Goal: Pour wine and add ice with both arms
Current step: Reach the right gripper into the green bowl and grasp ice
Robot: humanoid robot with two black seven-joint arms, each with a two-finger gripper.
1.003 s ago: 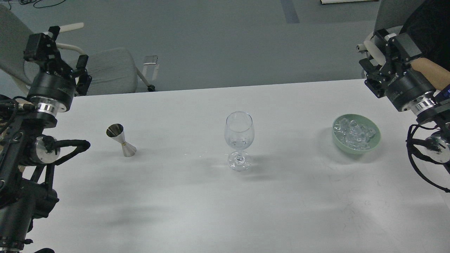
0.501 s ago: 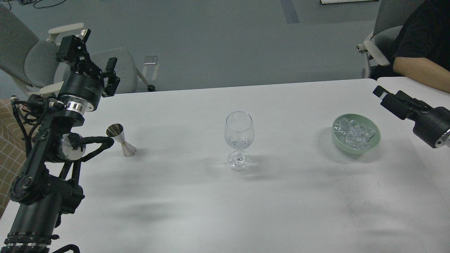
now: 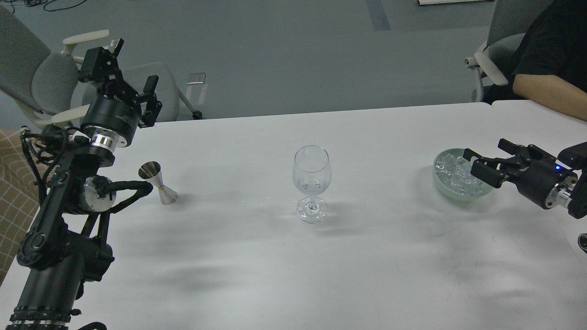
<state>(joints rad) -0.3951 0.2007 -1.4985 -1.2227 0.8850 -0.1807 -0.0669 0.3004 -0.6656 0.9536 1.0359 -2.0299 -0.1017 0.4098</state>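
Head view, only cam. White table (image 3: 284, 275) carries three items in a row. Wine glass (image 3: 312, 181) stands upright at centre, clear stemmed, with no liquid to be seen in the bowl. Left of it, well apart: steel jigger (image 3: 158, 182), standing upright, wide mouth up. Right of glass, well apart: pale green bowl (image 3: 458, 194) heaped with clear ice (image 3: 451, 172) chunks.

Left arm (image 3: 59, 220) comes up along the left edge, looped cable just beside the jigger, not touching as far as can be seen. Left gripper (image 3: 132, 71) raised high above the table's back-left corner, fingers spread wide, holding nothing.

Right arm (image 3: 562, 188) enters from the right edge, low. Right gripper (image 3: 479, 158) points left over the bowl's right rim, jaws apart, nothing between them; the lower finger overlaps the ice in the picture, contact can't be told.

Surroundings: grey office chair (image 3: 41, 78) behind the left gripper, a second chair (image 3: 497, 55) at upper right w/ a seated person's bare forearm (image 3: 545, 94) resting on an adjoining table, near the right arm but apart. Nothing between glass and bowl, or glass and jigger.
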